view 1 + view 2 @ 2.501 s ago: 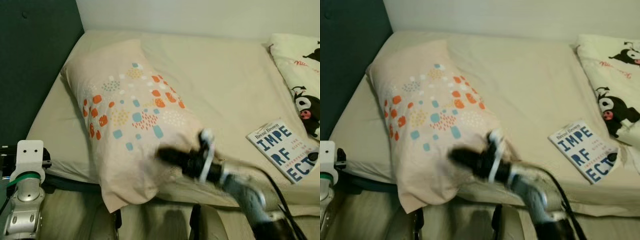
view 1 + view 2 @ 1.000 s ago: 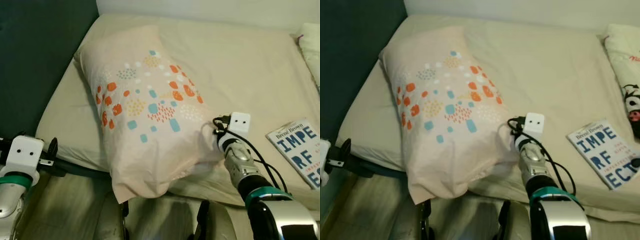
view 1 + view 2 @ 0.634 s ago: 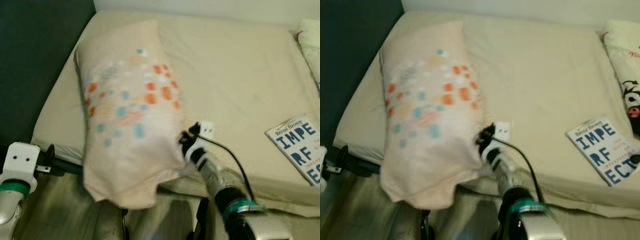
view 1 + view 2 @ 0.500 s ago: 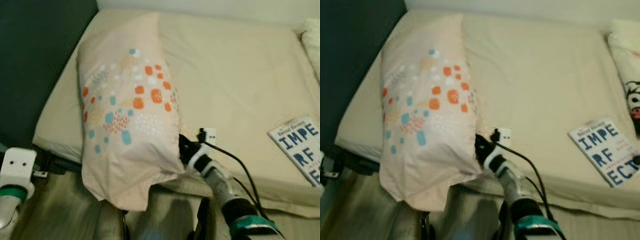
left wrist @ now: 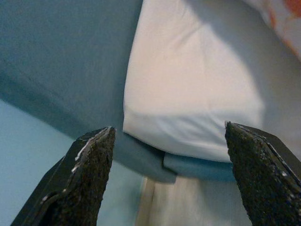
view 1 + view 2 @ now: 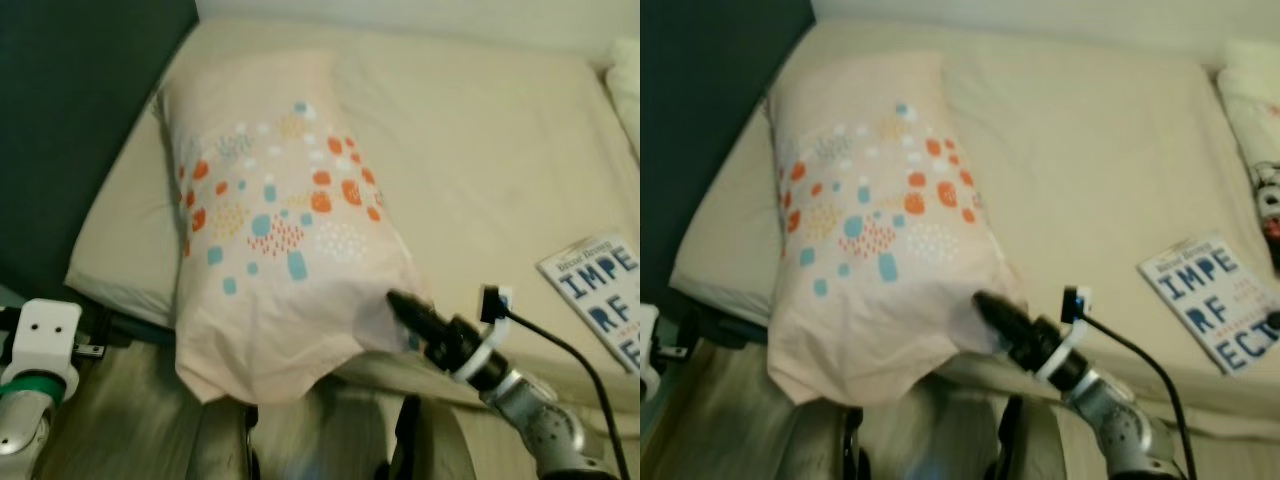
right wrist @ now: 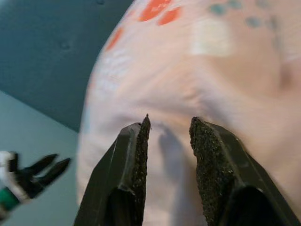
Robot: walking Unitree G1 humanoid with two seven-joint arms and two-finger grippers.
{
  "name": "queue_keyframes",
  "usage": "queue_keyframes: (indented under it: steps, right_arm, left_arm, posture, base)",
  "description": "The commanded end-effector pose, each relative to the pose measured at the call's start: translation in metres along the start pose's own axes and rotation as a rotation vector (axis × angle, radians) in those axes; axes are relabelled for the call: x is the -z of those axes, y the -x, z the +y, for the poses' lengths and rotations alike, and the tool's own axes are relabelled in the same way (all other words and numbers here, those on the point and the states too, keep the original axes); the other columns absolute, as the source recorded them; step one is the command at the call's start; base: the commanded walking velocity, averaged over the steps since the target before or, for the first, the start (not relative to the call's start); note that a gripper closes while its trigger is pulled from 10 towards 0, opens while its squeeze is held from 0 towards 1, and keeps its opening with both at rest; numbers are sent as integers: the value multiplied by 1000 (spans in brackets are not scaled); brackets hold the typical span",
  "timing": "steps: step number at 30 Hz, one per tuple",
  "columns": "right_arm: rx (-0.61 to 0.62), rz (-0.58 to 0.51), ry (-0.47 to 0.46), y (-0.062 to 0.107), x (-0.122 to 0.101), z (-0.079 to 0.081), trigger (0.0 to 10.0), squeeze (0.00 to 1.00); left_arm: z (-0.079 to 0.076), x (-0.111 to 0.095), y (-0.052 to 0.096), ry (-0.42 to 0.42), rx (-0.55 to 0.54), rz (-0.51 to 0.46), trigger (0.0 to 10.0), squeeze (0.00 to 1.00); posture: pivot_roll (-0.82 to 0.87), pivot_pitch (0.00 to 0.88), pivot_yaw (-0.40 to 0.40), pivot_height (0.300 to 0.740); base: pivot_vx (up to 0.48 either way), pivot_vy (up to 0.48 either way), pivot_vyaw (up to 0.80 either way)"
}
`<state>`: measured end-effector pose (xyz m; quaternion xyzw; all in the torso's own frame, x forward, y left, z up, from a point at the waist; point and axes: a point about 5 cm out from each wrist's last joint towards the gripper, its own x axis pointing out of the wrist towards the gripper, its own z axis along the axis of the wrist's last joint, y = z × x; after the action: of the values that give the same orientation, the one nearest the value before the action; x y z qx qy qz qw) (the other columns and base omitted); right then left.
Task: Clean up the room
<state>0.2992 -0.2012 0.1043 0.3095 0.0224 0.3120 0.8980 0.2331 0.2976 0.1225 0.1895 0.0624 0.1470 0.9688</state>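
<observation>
Pink pillow (image 6: 280, 240) overhangs bed (image 6: 480, 170) near edge | right end effector (image 7: 167, 141) fingers slightly apart, touching its cover, pinching nothing; left end effector (image 5: 169, 155) spread wide, idle | risk: further push slides pillow to floor

Head cameras look down at the bed (image 6: 480, 150), both sharing the pillow (image 6: 870, 230). Right wrist camera sits close against that pillow; left wrist faces the bed's corner.

Soft, even indoor light; views slightly blurred, perhaps from motion.
</observation>
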Motion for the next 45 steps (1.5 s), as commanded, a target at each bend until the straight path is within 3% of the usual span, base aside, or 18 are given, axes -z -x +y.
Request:
queue_keyframes:
  steps: [1, 2, 4, 5, 7, 10, 16, 18, 20, 24, 28, 32, 34, 36, 40, 42, 44, 45]
  right_arm:
    - [242, -53, 65, -2, -8, -24, 10000, 0]
    - [242, -53, 65, -2, -8, -24, 10000, 0]
    - [409, -148, 125, -19, -29, -32, 10000, 0]
    - [409, -148, 125, -19, -29, -32, 10000, 0]
    - [490, -221, 128, -33, -42, -31, 10000, 0]
    - [502, -258, 108, -42, -48, -28, 10000, 0]
    - [501, -264, 106, -53, -47, -25, 10000, 0]
    - [479, -211, 135, -68, -35, -19, 10000, 0]
    - [479, -211, 135, -68, -35, -19, 10000, 0]
    - [407, -99, 184, -89, -4, -2, 10000, 0]
    - [358, -42, 205, -96, 15, 8, 10000, 0]
    - [161, 142, 239, -106, 60, 37, 10000, 0]
    - [161, 142, 239, -106, 60, 37, 10000, 0]
    - [28, 182, 235, -112, 74, 57, 10000, 0]
    - [-40, 207, 238, -116, 82, 68, 10000, 0]
    - [-106, 234, 243, -120, 94, 84, 10000, 0]
    - [-106, 234, 243, -120, 94, 84, 10000, 0]
    - [-134, 245, 240, -122, 100, 91, 10000, 0]
  left_arm:
    - [-3, 18, -5, 17, -4, 56, 10000, 0]
    - [-3, 18, -5, 17, -4, 56, 10000, 0]
    - [-9, 27, -20, 74, 14, 71, 10000, 0]
    - [-9, 27, -20, 74, 14, 71, 10000, 0]
    - [-19, 26, -40, 135, 30, 70, 10000, 0]
    - [-31, 23, -54, 159, 50, 77, 10000, 0]
    - [-42, 21, -63, 170, 69, 90, 10000, 0]
    - [-59, 20, -70, 199, 111, 107, 10000, 0]
    - [-59, 20, -70, 199, 111, 107, 10000, 0]
    - [-87, 20, -75, 242, 198, 152, 10000, 0]
    - [-101, 21, -75, 284, 234, 187, 10000, 0]
    - [-128, 20, -69, 305, 363, 208, 10000, 0]
    - [-128, 20, -69, 305, 363, 208, 10000, 0]
    - [-129, 15, -72, 336, 362, 190, 10000, 0]
    - [-123, 9, -77, 353, 341, 164, 10000, 0]
    - [-103, -1, -88, 358, 279, 112, 10000, 0]
    - [-103, -1, -88, 358, 279, 112, 10000, 0]
    - [-90, -6, -93, 363, 242, 88, 10000, 0]
  posture:
    - [242, 204, 36, 571]
    - [242, 204, 36, 571]
    - [221, 198, 37, 571]
    - [221, 198, 37, 571]
    - [211, 195, 34, 571]
    - [207, 193, 30, 571]
    - [201, 194, 24, 571]
    - [175, 196, 21, 571]
    - [175, 196, 21, 571]
    - [158, 180, 22, 571]
    - [154, 180, 24, 571]
    - [159, 189, 23, 571]
    - [159, 189, 23, 571]
    - [163, 190, 20, 571]
    - [168, 193, 19, 571]
    - [175, 192, 19, 571]
    - [175, 192, 19, 571]
    - [180, 188, 20, 571]
  base:
    - [0, 0, 0]
    - [0, 0, 0]
    - [0, 0, 0]
    - [0, 0, 0]
    - [0, 0, 0]
    - [0, 0, 0]
    - [0, 0, 0]
    - [0, 0, 0]
    - [0, 0, 0]
    - [0, 0, 0]
    - [0, 0, 0]
    - [0, 0, 0]
    - [0, 0, 0]
    - [0, 0, 0]
    - [0, 0, 0]
    - [0, 0, 0]
    - [0, 0, 0]
    - [0, 0, 0]
